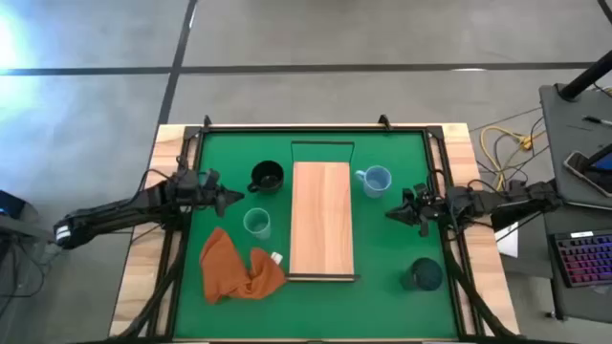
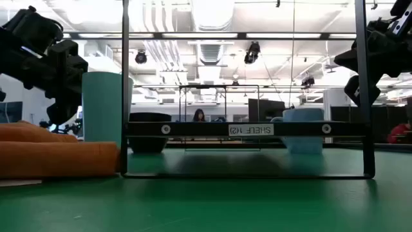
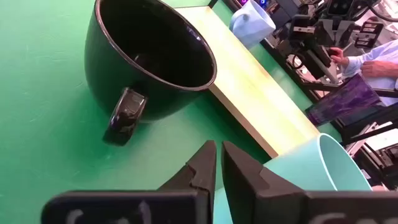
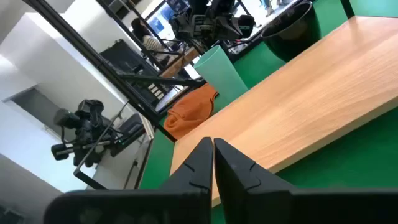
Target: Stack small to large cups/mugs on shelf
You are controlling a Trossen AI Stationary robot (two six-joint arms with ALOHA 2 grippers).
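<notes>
The light-wood shelf stands raised on its black wire frame in the middle of the green mat. The black handled mug stands left of its far end and the light blue handled mug right of it. The translucent teal cup stands left of the shelf, and the dark purple cup near the right front. My left gripper hovers shut and empty between the black mug and the teal cup. My right gripper hovers shut and empty right of the shelf.
An orange cloth lies crumpled at the front left of the mat, beside the shelf's near end. A black frame borders the mat. A person sits beyond the table in the left wrist view.
</notes>
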